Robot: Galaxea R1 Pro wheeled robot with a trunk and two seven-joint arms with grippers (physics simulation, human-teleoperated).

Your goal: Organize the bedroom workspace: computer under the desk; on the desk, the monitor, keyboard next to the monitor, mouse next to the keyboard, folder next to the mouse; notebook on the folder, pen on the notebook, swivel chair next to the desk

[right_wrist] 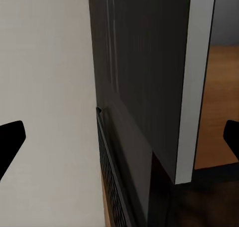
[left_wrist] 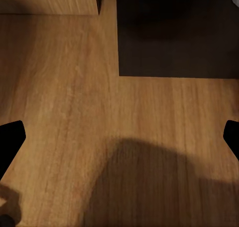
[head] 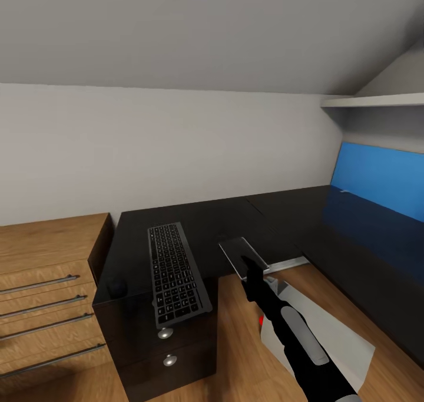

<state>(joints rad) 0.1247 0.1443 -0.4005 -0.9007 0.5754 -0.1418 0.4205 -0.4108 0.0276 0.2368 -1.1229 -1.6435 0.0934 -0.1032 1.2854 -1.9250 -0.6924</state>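
Keyboard lay on the desk beside my right claw, which hung spread and empty; I judged I should close in slowly, staying level.

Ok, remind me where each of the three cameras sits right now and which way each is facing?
Head: high on the robot, facing forward and down at the black desk with the keyboard and mouse; the right arm reaches in.
Left wrist: near the left gripper, facing the wood floor; fingertips at both edges, jaws open.
Right wrist: near the right gripper, facing the keyboard edge-on against the desk; jaws open.
Shared: head and right wrist both see the keyboard.
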